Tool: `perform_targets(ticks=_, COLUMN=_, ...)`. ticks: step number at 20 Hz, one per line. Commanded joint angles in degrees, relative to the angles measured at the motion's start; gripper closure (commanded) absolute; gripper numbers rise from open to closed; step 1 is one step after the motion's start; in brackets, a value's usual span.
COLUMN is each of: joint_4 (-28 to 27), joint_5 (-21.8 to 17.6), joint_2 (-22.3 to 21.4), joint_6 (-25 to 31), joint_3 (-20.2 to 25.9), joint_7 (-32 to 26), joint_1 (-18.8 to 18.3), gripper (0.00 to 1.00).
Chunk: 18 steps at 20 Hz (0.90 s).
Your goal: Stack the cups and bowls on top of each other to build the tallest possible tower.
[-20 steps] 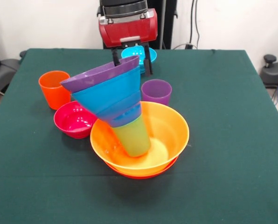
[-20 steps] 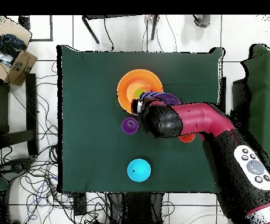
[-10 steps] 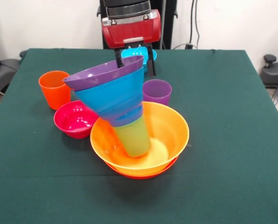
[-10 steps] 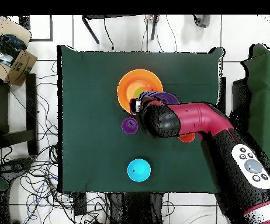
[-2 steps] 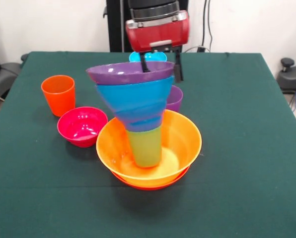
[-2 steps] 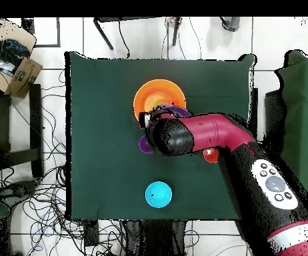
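Tower [image 5: 138,109] near upright in yellow-orange bowl [image 5: 183,144], desk [image 5: 237,124] centre. End effector [image 5: 160,67] at tower's 12 o'clock, one finger inside purple bowl [image 5: 130,73] rim, not gripping it.

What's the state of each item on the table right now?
tower: upright, green cup standing in the yellow-orange bowl
purple bowl: topmost, gripper fingers straddle its rim
orange cup: upright, loose
magenta bowl: upright, empty
purple cup: behind tower, loose
cyan bowl: alone, unstacked
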Motion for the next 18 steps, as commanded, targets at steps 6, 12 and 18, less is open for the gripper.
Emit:
perform_targets(ticks=6, joint_4=-7.31, joint_5=-4.68, joint_2=1.24, joint_6=-4.23, joint_3=-9.62, joint_7=7.15, joint_1=10.46, gripper=0.0)
perform_targets(ticks=12, joint_4=-8.87, joint_5=-5.43, joint_2=1.93, joint_6=-6.07, joint_3=-12.11, joint_7=4.55, joint_1=11.11, gripper=0.0)
perform_targets(ticks=18, joint_4=-9.43, joint_5=-5.72, joint_2=1.99, joint_6=-6.78, joint_3=-13.43, joint_7=2.74, joint_1=10.94, gripper=0.0)
